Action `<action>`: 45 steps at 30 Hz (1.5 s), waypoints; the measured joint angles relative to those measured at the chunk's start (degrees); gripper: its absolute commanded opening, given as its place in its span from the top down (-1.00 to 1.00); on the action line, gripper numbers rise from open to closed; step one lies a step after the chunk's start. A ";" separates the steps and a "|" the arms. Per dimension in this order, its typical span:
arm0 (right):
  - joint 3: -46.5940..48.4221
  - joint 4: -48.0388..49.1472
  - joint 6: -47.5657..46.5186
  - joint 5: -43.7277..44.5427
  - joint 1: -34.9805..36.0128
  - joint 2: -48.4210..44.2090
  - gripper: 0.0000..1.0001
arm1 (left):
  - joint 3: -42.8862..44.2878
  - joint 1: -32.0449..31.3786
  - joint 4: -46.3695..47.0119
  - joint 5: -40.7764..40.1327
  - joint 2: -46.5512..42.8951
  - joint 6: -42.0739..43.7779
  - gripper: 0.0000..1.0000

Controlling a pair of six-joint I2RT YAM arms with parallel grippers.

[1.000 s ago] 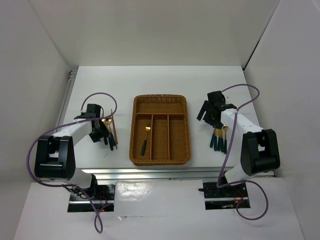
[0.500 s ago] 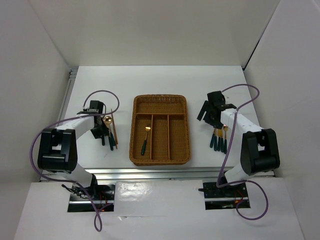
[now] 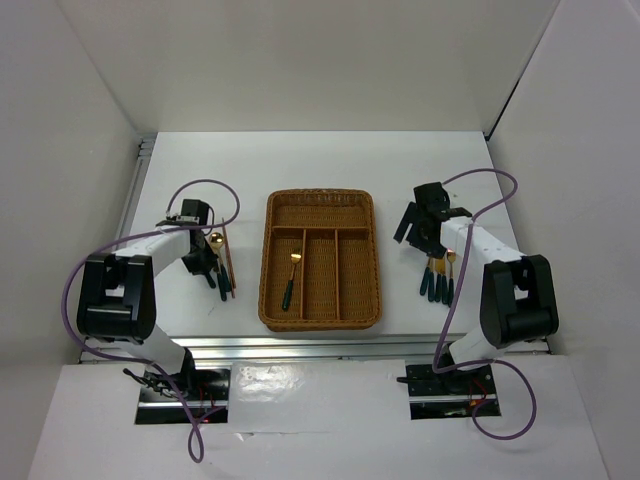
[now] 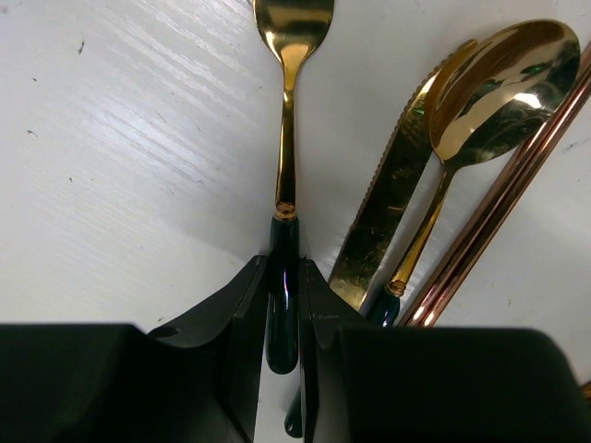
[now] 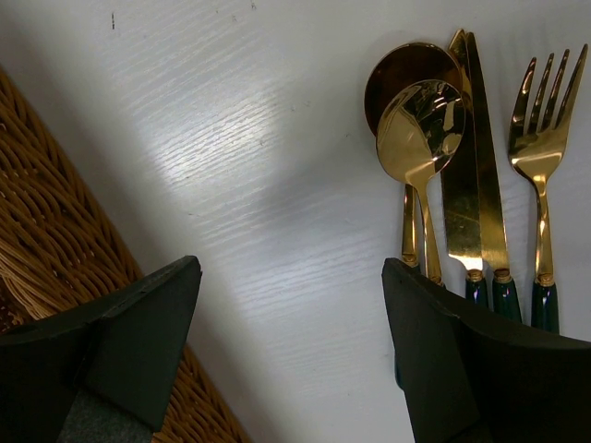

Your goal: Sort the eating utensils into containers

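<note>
Left wrist view: the left pincer (image 4: 284,277) is pinching the teal handle of a gold-headed utensil (image 4: 286,138) lying on the worktop (image 4: 138,138) left of the wicker tray (image 3: 267,260). Lift straight up, clear of the knife (image 4: 388,212) and chopsticks (image 4: 499,194) alongside. The right pincer (image 5: 291,314) hangs spread, right of the tray. Since a second ago, the left forearm has shifted slightly toward the tray's far end; the right arm hasn't budged.
</note>
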 measured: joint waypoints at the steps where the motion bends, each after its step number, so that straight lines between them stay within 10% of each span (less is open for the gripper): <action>1: 0.00 0.00 0.00 0.00 0.00 0.02 -0.74 | 0.00 -0.02 -0.13 -0.17 -0.09 -0.52 0.55; 18: 1.07 0.20 0.28 -0.42 -1.42 1.03 -0.74 | 9.68 -12.50 -9.42 2.78 -14.67 0.72 0.58; 30: -2.60 -0.52 2.08 0.00 -2.36 -4.20 -0.80 | 13.05 -33.20 -7.45 8.70 -10.93 -1.09 0.56; 45: -5.09 -4.17 4.22 3.63 -3.32 -9.38 -0.88 | 8.59 -36.61 -3.69 8.48 -2.29 -4.02 0.48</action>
